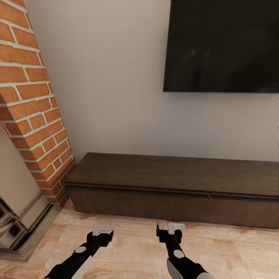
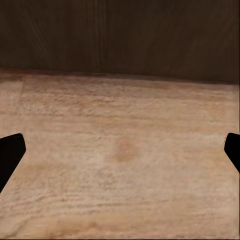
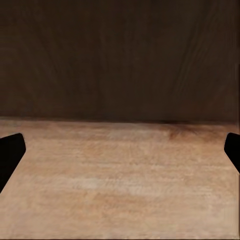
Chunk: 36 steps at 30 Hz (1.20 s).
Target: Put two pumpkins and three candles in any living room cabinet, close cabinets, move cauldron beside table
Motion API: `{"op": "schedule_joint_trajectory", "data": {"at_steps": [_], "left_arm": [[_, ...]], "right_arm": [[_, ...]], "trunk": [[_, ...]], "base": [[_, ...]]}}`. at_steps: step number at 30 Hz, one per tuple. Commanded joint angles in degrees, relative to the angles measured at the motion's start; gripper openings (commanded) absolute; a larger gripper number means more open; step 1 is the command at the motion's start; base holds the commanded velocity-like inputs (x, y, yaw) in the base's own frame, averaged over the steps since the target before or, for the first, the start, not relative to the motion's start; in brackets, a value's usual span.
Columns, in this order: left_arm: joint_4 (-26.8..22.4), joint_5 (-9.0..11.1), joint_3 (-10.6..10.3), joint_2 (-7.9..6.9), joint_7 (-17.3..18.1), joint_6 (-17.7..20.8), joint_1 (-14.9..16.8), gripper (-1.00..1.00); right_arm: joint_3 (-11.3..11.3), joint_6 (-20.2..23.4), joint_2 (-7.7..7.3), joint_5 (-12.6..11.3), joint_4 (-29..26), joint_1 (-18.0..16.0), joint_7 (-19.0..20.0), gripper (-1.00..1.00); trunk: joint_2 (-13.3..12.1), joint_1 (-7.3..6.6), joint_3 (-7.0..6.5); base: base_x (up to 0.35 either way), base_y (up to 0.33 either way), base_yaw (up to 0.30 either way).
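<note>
My head view is evenly and softly lit, with no hard shadows; only faint sheen marks the dark screen (image 1: 223, 44) at one o'clock. Wrist views look soft, grainy, dim toward twelve o'clock.

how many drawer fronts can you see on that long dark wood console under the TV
2. On the long dark brown wooden console, one wide drawer front spans left and middle, another sits right of the seam, cut by the picture's edge; more may lie beyond.
</note>
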<state>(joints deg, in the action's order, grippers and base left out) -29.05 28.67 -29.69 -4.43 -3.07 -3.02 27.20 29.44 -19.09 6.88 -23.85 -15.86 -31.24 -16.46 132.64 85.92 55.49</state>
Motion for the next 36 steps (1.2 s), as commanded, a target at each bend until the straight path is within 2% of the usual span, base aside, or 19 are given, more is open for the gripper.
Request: {"op": "schedule_joint_trajectory", "data": {"at_steps": [1, 10, 22, 26, 29, 36], "left_arm": [[-0.02, 0.51, -0.49, -0.07, -0.33, -0.25, 0.05, 1.0], [-0.04, 0.51, -0.54, -0.06, -0.36, -0.23, 0.05, 1.0], [-0.48, 0.57, -0.51, -0.06, -0.36, -0.14, 0.05, 1.0], [-1.75, 0.79, -0.45, -0.06, -0.28, 4.54, 0.05, 1.0], [-2.35, 0.83, -0.45, -0.06, -0.17, 10.85, 0.08, 1.0], [-2.62, 0.85, -0.28, -0.04, -0.48, 15.27, 0.13, 1.0]], "right_arm": [[0.5, -0.22, -0.02, -0.44, 0.04, -0.05, -0.3, 1.0], [0.53, -0.12, -0.03, -0.46, 0.04, -0.05, -0.25, 1.0], [0.41, -0.15, -0.14, -0.48, 0.04, -0.05, -0.22, 1.0], [0.4, -0.15, -0.14, -0.49, 0.04, -0.05, 0.72, 1.0], [0.32, -0.15, -0.19, -0.49, 0.02, -0.05, 1.77, 1.0], [0.28, -0.08, -0.2, -0.49, 0.03, -0.05, 2.41, 1.0]], "trunk": [[0.02, -0.04, 0.05], [0.02, -0.04, 0.05], [0.02, -0.04, 0.05], [-0.78, -0.48, -0.31], [-1.98, -1.14, -0.85], [-4.79, -2.67, -2.11]], "base": [[-0.261, 0.0, 0.0], [-0.217, 0.0, 0.0], [-0.033, 0.0, 0.0], [-0.003, 0.0, 0.0], [-0.001, 0.0, 0.0], [0.0, 0.0, 0.0]]}}
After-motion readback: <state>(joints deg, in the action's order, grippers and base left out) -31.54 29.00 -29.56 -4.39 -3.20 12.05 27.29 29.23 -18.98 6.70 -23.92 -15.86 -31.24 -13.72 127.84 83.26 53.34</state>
